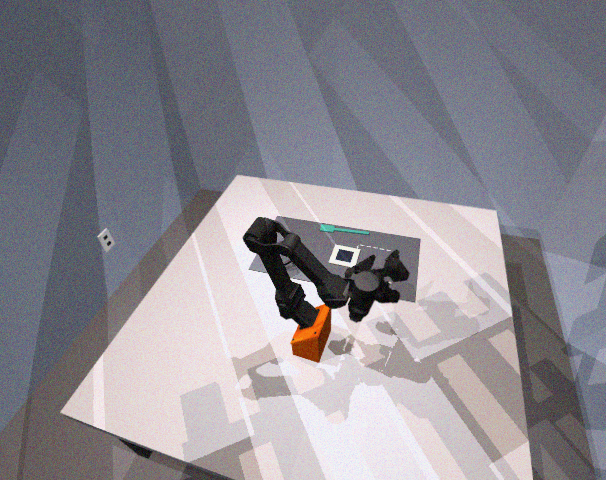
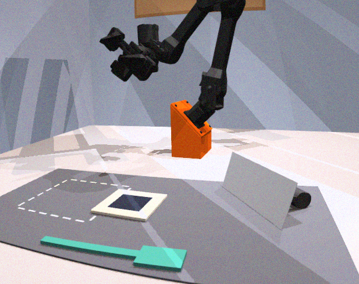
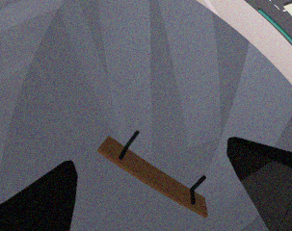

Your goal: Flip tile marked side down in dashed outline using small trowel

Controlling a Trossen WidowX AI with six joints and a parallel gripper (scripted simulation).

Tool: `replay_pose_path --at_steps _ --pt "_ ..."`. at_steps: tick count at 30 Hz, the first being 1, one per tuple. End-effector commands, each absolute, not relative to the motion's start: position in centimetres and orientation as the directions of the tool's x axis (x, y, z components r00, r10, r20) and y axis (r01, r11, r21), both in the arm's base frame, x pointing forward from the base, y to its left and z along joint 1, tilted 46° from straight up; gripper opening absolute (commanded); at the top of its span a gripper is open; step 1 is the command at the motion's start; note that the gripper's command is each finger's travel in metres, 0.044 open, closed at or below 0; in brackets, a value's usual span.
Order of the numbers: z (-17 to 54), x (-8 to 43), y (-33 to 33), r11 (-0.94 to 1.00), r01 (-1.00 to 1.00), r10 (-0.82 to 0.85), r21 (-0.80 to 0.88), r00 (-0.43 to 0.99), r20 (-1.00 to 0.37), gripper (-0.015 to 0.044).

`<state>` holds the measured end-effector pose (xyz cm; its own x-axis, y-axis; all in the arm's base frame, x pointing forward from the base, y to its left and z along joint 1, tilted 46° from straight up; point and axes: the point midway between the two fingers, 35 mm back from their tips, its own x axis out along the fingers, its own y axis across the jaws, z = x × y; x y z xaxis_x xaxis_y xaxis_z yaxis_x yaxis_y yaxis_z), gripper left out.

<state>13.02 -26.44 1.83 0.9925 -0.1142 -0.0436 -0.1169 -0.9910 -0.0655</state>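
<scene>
The cream tile [image 1: 344,255] [image 2: 130,202] lies flat on the dark mat [image 1: 299,226] [image 2: 204,220], its dark square mark facing up. It overlaps one side of the dashed outline [image 2: 22,207]; most of the tile is outside it. The teal trowel [image 1: 327,227] [image 2: 159,257] [image 3: 280,28] lies flat along the mat's edge farthest from the arm's base, apart from the tile. My gripper [image 1: 384,254] [image 2: 117,51] [image 3: 152,160] is open and empty, high above the table and away from the trowel. The wrist view shows only part of the trowel.
A grey panel [image 2: 259,189] stands tilted on the mat, with a black cylinder [image 2: 302,197] behind it. The orange arm base [image 1: 308,343] [image 2: 189,137] stands beyond the mat. A brown board with black hooks [image 3: 155,178] shows in the wrist view.
</scene>
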Motion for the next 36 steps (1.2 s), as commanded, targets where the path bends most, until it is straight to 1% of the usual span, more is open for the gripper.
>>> replay_pose_path --at_steps 1,11,12,24,36 --pt "1.8 13.1 -26.4 -0.991 -0.116 -0.113 -0.061 0.993 -0.044 0.0374" --pt "1.9 15.2 -26.5 -0.984 -0.041 -0.056 0.173 0.995 -0.085 0.0111" --pt "1.9 15.5 -26.5 -0.980 -0.031 -0.050 0.198 0.995 -0.089 0.0100" --pt "2.1 18.4 -25.9 -0.874 0.097 0.033 0.475 0.989 -0.142 0.0100" --pt "2.5 21.5 -24.5 -0.676 0.228 0.129 0.701 0.973 -0.192 0.0100"
